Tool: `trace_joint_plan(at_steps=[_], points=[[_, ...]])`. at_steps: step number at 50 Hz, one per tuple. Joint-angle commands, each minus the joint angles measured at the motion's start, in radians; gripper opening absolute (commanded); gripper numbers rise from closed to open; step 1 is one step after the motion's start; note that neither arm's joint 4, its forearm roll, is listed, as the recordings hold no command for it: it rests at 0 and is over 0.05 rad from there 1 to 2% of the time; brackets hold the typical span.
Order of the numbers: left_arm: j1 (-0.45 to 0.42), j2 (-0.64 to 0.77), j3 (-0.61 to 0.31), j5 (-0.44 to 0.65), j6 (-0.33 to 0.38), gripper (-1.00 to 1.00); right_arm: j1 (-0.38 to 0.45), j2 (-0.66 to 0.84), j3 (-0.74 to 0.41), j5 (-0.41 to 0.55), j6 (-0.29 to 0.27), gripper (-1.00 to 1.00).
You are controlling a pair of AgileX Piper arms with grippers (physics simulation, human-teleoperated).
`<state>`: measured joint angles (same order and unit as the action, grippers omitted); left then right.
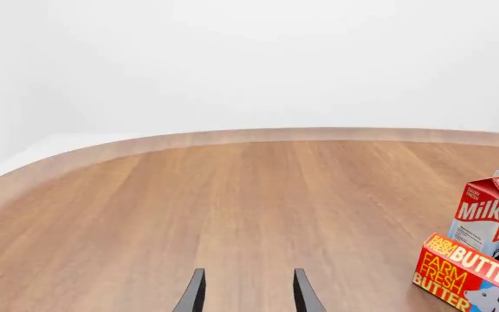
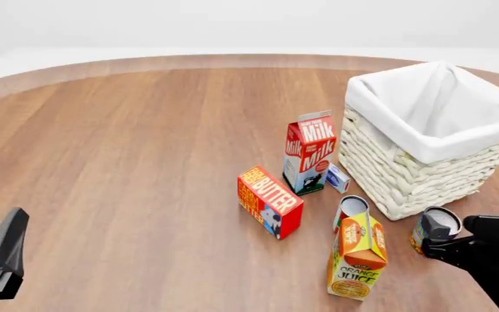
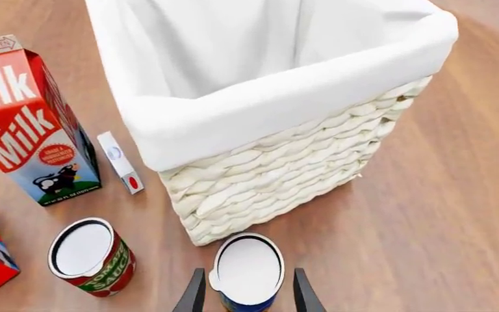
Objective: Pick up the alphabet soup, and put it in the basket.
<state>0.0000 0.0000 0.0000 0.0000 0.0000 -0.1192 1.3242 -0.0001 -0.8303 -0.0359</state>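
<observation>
The right gripper [image 3: 245,292] straddles the alphabet soup [image 3: 247,270], fingers apart. It should drop lower, centre, then close beside the basket [image 3: 267,175].

Bright, even, diffuse light with no glare. Shadows are faint and soft. All three renders are sharp, without blur.

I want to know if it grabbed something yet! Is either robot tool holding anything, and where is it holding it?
Not clearly. The right tool has its fingers on either side of the alphabet soup, near the top, but a grip cannot be told. The left tool is open and holds nothing.
</observation>
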Motion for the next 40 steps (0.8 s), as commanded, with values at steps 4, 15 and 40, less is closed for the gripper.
trace_joint_plan(at_steps=[4,15,40], points=[[0.0,0.0,0.0,0.0,0.0,1.0,0.0,0.114,0.0,-0.089,0.0,1.0],[0.0,0.0,0.0,0.0,0.0,1.0,-0.014,0.172,0.0,-0.139,0.001,1.0],[0.0,0.0,0.0,0.0,0.0,1.0,-0.009,0.397,0.0,-0.312,0.001,1.0]])
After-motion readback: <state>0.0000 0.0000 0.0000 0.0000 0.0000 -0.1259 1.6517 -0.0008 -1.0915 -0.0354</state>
